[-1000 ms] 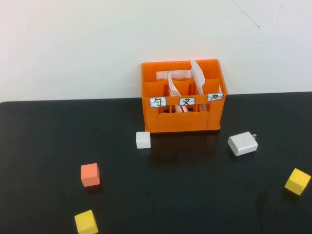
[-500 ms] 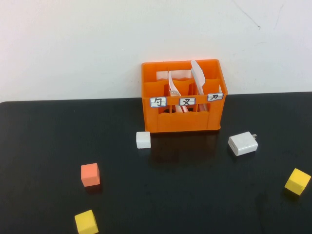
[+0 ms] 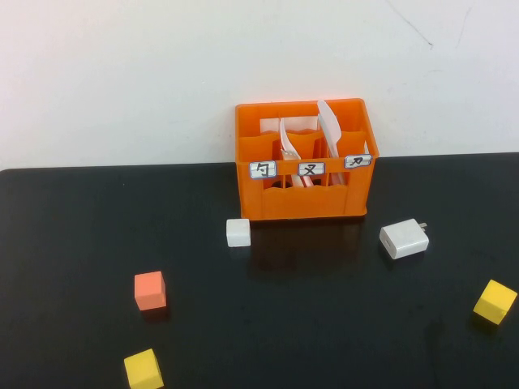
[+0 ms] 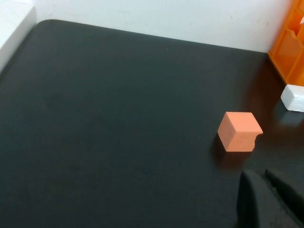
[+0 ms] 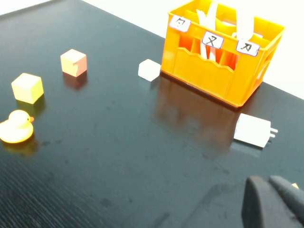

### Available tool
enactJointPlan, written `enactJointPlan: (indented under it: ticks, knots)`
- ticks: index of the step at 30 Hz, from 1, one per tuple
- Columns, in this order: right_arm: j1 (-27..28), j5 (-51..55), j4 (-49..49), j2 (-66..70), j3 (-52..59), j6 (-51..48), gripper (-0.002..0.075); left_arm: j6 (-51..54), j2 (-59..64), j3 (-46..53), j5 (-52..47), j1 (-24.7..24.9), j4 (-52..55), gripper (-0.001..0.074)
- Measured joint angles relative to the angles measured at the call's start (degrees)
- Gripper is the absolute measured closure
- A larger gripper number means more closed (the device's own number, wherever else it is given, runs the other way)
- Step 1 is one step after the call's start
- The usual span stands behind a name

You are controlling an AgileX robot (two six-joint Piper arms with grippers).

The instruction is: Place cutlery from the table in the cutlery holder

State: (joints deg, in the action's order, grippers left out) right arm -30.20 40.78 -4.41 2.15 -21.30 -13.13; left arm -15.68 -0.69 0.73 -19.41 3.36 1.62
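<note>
The orange cutlery holder (image 3: pixel 302 198) stands at the back of the black table (image 3: pixel 324 324), against the white wall. A pale fork (image 3: pixel 287 138) stands upright in its middle compartment and a pale knife (image 3: pixel 329 121) leans in its right one; the left compartment looks empty. The right wrist view shows the same holder (image 5: pixel 213 76) with the fork (image 5: pixel 209 14) and knife (image 5: pixel 245 19) in it. Neither arm shows in the high view. My left gripper (image 4: pixel 262 175) is shut and empty, high over the table, short of the orange cube. My right gripper (image 5: pixel 267 180) is shut and empty, short of the charger.
A white cube (image 3: pixel 238 232) sits by the holder's front left corner and a white charger block (image 3: pixel 403 238) to its front right. An orange cube (image 3: pixel 150 290) and a yellow cube (image 3: pixel 143 369) lie front left, another yellow cube (image 3: pixel 495 301) front right. A yellow duck (image 5: pixel 15 127) shows in the right wrist view.
</note>
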Motion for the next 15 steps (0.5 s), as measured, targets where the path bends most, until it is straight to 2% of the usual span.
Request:
enactJointPlan:
  ticks: [15]
  knots:
    - [0.0, 0.0, 0.0, 0.0, 0.0, 0.0, 0.0728, -0.77, 0.0, 0.0, 0.0, 0.0, -0.09, 0.0736]
